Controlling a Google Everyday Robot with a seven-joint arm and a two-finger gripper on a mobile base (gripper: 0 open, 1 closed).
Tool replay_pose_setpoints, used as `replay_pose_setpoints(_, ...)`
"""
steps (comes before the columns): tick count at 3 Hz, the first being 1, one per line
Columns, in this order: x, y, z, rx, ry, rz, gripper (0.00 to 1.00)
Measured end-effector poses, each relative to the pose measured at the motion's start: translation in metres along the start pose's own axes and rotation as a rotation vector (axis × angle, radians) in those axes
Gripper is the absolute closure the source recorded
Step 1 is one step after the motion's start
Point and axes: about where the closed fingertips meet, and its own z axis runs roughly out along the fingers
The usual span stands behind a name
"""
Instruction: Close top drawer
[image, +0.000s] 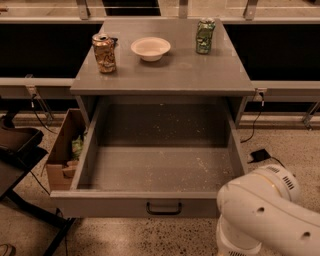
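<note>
The top drawer (135, 204) is pulled far out of the grey cabinet (165, 75). Its pale-speckled inner floor (155, 167) is bare. The small dark loop handle (163, 208) sits at the centre of the front panel. My white arm (260, 215) fills the lower right corner, in front of and to the right of the drawer's front right corner. My gripper is below the frame's bottom edge and does not show.
On the cabinet top stand a crushed brown can (104, 52), a white bowl (150, 48) and a green can (205, 36). A cardboard box (62, 152) sits on the floor left of the drawer, a black stand (17, 150) beyond it. A black plug (260, 155) lies on the right.
</note>
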Motion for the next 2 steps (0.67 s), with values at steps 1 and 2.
replay_pose_setpoints(1,-0.03,-0.012,0.03,0.049,-0.057,-0.033,1.0)
replay_pose_setpoints(2,-0.059,-0.05,0.037,0.163,-0.151,-0.043,1.0)
